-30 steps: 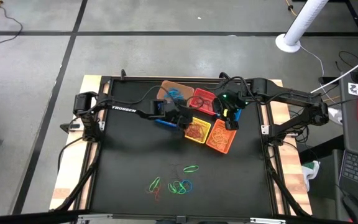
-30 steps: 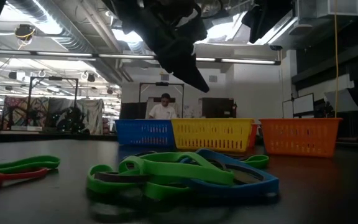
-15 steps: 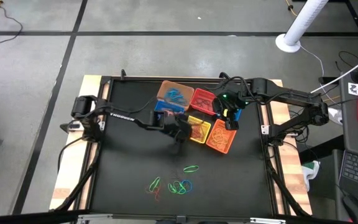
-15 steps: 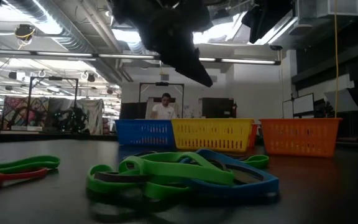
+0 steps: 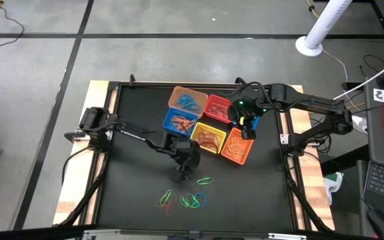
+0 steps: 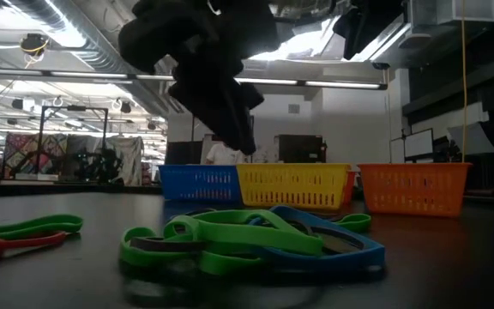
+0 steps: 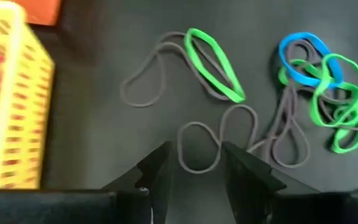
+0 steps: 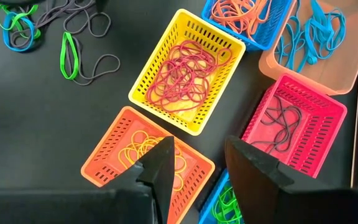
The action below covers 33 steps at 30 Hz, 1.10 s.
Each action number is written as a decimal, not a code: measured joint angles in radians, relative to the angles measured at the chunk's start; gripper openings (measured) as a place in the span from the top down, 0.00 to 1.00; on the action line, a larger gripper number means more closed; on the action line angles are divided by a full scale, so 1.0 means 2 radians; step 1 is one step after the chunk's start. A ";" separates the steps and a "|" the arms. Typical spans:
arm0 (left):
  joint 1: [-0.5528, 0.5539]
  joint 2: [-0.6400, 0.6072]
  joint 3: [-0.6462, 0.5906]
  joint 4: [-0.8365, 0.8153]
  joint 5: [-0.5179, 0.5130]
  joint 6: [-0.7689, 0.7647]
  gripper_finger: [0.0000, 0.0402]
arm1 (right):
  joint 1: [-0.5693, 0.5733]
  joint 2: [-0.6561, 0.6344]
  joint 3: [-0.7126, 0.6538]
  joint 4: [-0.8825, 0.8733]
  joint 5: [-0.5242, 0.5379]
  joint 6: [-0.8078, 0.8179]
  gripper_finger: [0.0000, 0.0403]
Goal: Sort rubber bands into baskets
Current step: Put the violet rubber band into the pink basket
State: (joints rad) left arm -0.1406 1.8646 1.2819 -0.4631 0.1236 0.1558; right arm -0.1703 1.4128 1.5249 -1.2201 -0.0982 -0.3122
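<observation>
Your left gripper point(image 5: 184, 175) hangs over dark bands on the mat with its fingers point(image 7: 158, 171) apart and holding nothing, just behind the loose rubber bands point(image 5: 191, 197) that lie in a heap near the front edge, a single green band point(image 7: 214, 55) lying a little apart from the tangle. Your right gripper point(image 5: 245, 125) waits over the baskets point(image 5: 207, 122) at the far middle of the table point(image 5: 132, 200), its fingers point(image 8: 160, 163) also spread and empty above the orange basket point(image 8: 119, 150). The yellow basket point(image 8: 189, 68) holds red bands, the red one point(image 8: 299, 123) dark bands.
</observation>
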 joint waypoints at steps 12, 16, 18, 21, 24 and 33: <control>-0.018 0.068 0.000 0.006 0.048 0.003 0.68 | 0.000 0.000 0.000 0.006 0.000 0.000 0.65; -0.030 0.077 0.000 0.011 0.049 0.003 0.68 | 0.000 0.000 0.000 0.014 0.000 0.000 0.65; -0.033 0.080 0.000 0.021 0.048 0.003 0.68 | 0.000 0.000 0.000 0.018 0.000 0.000 0.65; -0.035 0.086 0.001 0.034 0.048 0.004 0.68 | 0.000 0.000 0.000 0.026 0.000 0.000 0.65; -0.034 0.092 0.002 0.037 0.037 0.004 0.70 | 0.000 0.000 0.000 0.028 0.000 0.000 0.65; -0.030 0.079 0.000 0.031 0.028 0.027 0.98 | 0.000 0.000 0.000 0.028 0.000 0.000 0.65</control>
State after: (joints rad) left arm -0.2011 2.0233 1.2821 -0.4011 0.1800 0.2106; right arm -0.1699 1.4132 1.5242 -1.1643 -0.0982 -0.3115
